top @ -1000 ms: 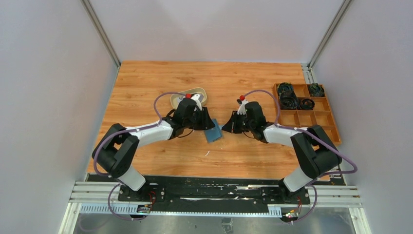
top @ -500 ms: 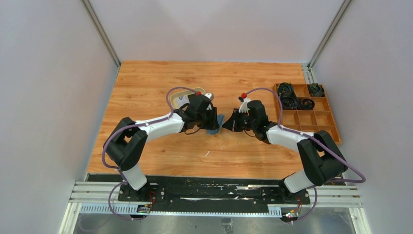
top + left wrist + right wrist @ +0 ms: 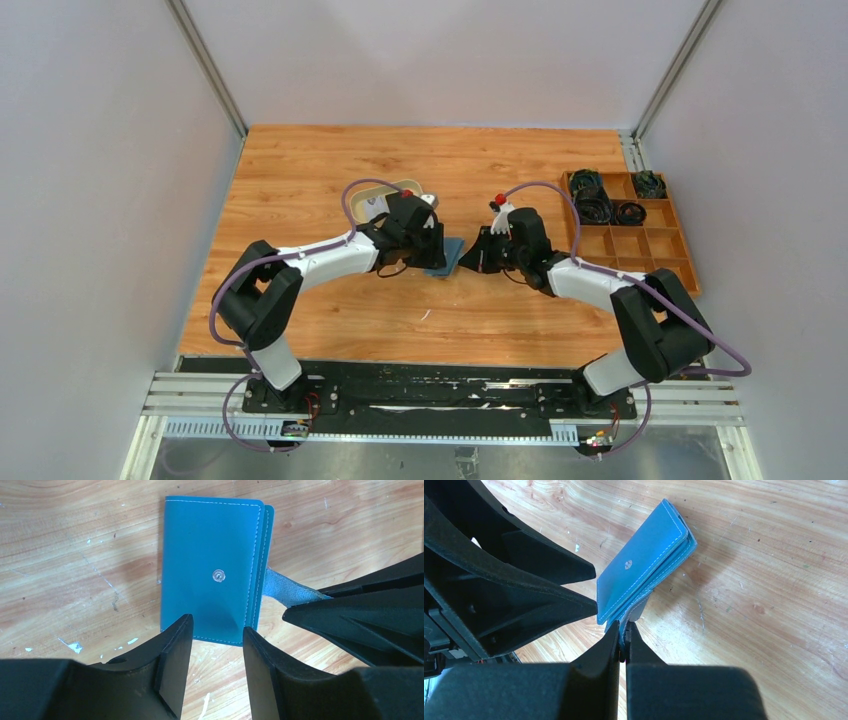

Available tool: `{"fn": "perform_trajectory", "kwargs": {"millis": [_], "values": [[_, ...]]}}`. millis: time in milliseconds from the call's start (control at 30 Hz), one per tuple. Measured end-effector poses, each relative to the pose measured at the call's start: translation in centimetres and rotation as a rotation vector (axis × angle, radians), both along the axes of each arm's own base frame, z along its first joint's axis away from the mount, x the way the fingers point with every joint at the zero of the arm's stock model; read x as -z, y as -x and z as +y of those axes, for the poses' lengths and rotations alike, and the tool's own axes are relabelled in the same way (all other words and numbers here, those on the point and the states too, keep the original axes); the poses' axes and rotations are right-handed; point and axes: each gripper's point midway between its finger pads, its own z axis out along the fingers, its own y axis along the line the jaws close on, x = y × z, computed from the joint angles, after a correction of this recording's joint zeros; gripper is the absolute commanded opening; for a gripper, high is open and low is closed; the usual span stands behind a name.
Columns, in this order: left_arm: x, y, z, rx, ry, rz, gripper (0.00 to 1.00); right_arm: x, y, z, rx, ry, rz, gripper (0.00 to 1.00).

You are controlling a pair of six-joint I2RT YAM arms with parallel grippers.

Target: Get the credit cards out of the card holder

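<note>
The teal-blue card holder (image 3: 448,256) is held closed above the wooden table between my two grippers, with its snap stud facing up. It also shows in the left wrist view (image 3: 212,570) and in the right wrist view (image 3: 644,565). My right gripper (image 3: 624,628) is shut on its little snap tab (image 3: 640,606), which sticks out from the side edge (image 3: 290,591). My left gripper (image 3: 216,625) is open and empty, its fingertips just over the card holder's near edge. The right gripper (image 3: 470,257) and left gripper (image 3: 436,252) almost meet. No credit cards show.
A beige oval tray (image 3: 372,193) sits just behind the left wrist. A wooden compartment tray (image 3: 660,243) with coiled black cables (image 3: 590,196) stands at the table's right edge. Bare wood lies on the near and far sides of the card holder.
The card holder has shifted away from the arm bases and turned squarer. The left gripper has turned and dipped a little and the right gripper has risen a little, still holding the tab.
</note>
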Motion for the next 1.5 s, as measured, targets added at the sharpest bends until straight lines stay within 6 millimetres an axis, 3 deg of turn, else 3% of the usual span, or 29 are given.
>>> {"fn": "perform_trajectory", "kwargs": {"millis": [300, 733, 933, 1033, 1267, 1500], "values": [[-0.6, -0.2, -1.3, 0.053, 0.023, -0.012, 0.55, 0.2, 0.1, -0.1, -0.005, 0.009, 0.001, 0.0], [1.6, -0.3, -1.4, 0.079, -0.038, 0.0, 0.57, 0.5, 0.3, -0.2, -0.011, 0.02, 0.001, 0.0], [1.8, -0.3, -1.5, 0.089, -0.045, -0.01, 0.73, 0.6, 0.4, -0.3, -0.012, 0.024, 0.004, 0.0], [1.7, -0.3, -1.7, 0.098, -0.042, -0.014, 0.76, 0.6, 0.4, -0.3, -0.012, 0.024, 0.004, 0.0], [1.7, -0.3, -1.6, 0.105, -0.047, -0.021, 0.75, 0.6, 0.4, -0.3, -0.012, 0.024, 0.004, 0.0], [2.0, -0.4, -1.1, 0.098, -0.082, -0.032, 0.68, 0.6, 0.4, -0.3, -0.013, 0.025, 0.005, 0.0]]}}
